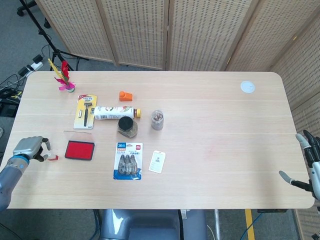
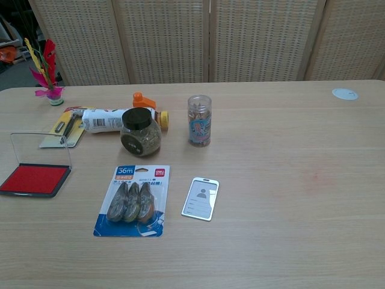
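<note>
Sitting just right of left hand (image 1: 29, 148): red stamp (image 1: 52, 157), prob. touching fingertips.

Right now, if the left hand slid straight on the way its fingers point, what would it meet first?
Probably the small red piece just off the left hand, then the open red ink pad; whether the fingers already touch the piece is unclear.

One table (image 1: 210, 165) carries the lot. On it lie one red ink pad (image 1: 79, 150) with its clear lid up, one razor card (image 1: 85, 111), one bottle (image 1: 116, 112) on its side, two jars — a dark-lidded one (image 1: 126, 126) and a clear one (image 1: 157, 120) — one orange clip (image 1: 125, 95), one tape pack (image 1: 128, 160), one badge card (image 1: 157, 161), one feather shuttlecock (image 1: 65, 80), one white disc (image 1: 247, 87). Two robot hands show, left (image 1: 30, 148) and right (image 1: 310, 162).
</note>
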You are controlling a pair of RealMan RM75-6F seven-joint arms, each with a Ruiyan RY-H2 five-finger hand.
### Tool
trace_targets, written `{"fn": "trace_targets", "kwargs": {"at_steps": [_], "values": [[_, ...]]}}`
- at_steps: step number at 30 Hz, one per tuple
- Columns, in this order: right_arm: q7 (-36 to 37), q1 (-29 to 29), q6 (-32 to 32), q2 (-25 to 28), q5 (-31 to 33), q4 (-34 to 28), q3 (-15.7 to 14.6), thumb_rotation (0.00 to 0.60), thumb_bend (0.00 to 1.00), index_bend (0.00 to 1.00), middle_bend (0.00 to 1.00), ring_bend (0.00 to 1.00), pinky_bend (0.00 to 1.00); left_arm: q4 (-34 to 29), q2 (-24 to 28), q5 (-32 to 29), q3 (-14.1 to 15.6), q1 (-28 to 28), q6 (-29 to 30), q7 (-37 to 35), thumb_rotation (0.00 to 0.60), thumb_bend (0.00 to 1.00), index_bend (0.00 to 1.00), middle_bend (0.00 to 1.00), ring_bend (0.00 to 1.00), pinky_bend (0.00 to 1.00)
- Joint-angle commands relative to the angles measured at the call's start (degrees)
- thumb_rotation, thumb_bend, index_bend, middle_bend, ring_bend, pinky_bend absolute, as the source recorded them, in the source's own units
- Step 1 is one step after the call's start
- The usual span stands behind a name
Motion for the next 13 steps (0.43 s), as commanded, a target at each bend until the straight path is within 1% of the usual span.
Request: {"fn": "trace_targets", "kwargs": {"at_steps": [1, 2, 3, 5, 6, 7, 8, 9, 10, 11, 12, 13], "values": [[0.16, -0.04, 0.12, 0.04, -0.04, -0.02, 0.03, 0.6, 0.0, 0.0, 0.0, 0.0, 0.0, -2.04, 1.51, 2.24, -0.98, 1.05, 2.29, -1.49, 0.6, 0.36, 0.47, 0.91, 0.96, 0.94], [0.21, -0.07, 0.19, 0.07, -0.06, -0.02, 0.04, 0.6, 0.0, 0.0, 0.0, 0.0, 0.0, -3.2, 2.4, 3.79, -1.37, 1.7, 3.55, -2.32, 0.6, 0.36, 0.46, 0.9, 0.95, 0.94], [0.24, -0.08, 0.23, 0.09, -0.08, -0.02, 0.03, 0.6, 0.0, 0.0, 0.0, 0.0, 0.0, -4.3, 3.25, 4.98, -1.71, 2.23, 4.43, -3.14, 0.6, 0.35, 0.45, 0.88, 0.92, 0.94], [0.29, -0.11, 0.33, 0.13, -0.19, -0.05, 0.01, 0.6, 0.0, 0.0, 0.0, 0.0, 0.0, -7.35, 5.45, 8.71, -2.87, 3.96, 7.4, -6.11, 0.6, 0.3, 0.38, 0.75, 0.8, 0.88], [0.3, -0.14, 0.42, 0.15, -0.23, -0.07, 0.01, 0.6, 0.0, 0.0, 0.0, 0.0, 0.0, -8.61, 6.32, 10.88, -3.35, 4.98, 9.25, -7.68, 0.6, 0.27, 0.32, 0.61, 0.66, 0.79], [0.27, -0.19, 0.63, 0.15, -0.31, -0.1, 0.05, 0.6, 0.0, 0.0, 0.0, 0.0, 0.0, -11.51, 7.8, 15.42, -4.27, 7.76, 14.9, -11.24, 0.6, 0.23, 0.23, 0.41, 0.48, 0.65], [0.29, -0.22, 0.73, 0.15, -0.37, -0.11, 0.05, 0.6, 0.0, 0.0, 0.0, 0.0, 0.0, -12.34, 8.17, 18.5, -4.23, 9.46, 17.97, -13.21, 0.6, 0.21, 0.17, 0.27, 0.34, 0.54], [0.35, -0.24, 0.84, 0.11, -0.39, -0.09, 0.09, 0.6, 0.0, 0.0, 0.0, 0.0, 0.0, -12.6, 8.02, 21.77, -4.43, 11.54, 22.24, -15.64, 0.6, 0.16, 0.08, 0.11, 0.16, 0.38], [0.37, -0.25, 0.88, 0.09, -0.4, -0.08, 0.1, 0.6, 0.0, 0.0, 0.0, 0.0, 0.0, -12.45, 7.7, 23.21, -4.44, 12.49, 24.19, -16.63, 0.6, 0.12, 0.03, 0.02, 0.05, 0.25], [0.4, -0.26, 0.96, 0.06, -0.44, -0.06, 0.11, 0.6, 0.0, 0.0, 0.0, 0.0, 0.0, -12.07, 7.09, 24.98, -4.56, 13.8, 26.99, -18.09, 0.6, 0.09, 0.01, 0.0, 0.01, 0.17], [0.4, -0.28, 1.09, 0.0, -0.53, -0.02, 0.12, 0.6, 0.0, 0.0, 0.0, 0.0, 0.0, -11.37, 5.98, 26.85, -4.82, 15.61, 30.95, -19.74, 0.6, 0.05, 0.0, 0.0, 0.0, 0.09], [0.27, -0.28, 1.25, -0.09, -0.62, 0.0, 0.16, 0.6, 0.0, 0.0, 0.0, 0.0, 0.0, -10.06, 4.34, 28.58, -5.2, 17.34, 35.35, -20.59, 0.6, 0.03, 0.0, 0.0, 0.0, 0.05]]}}
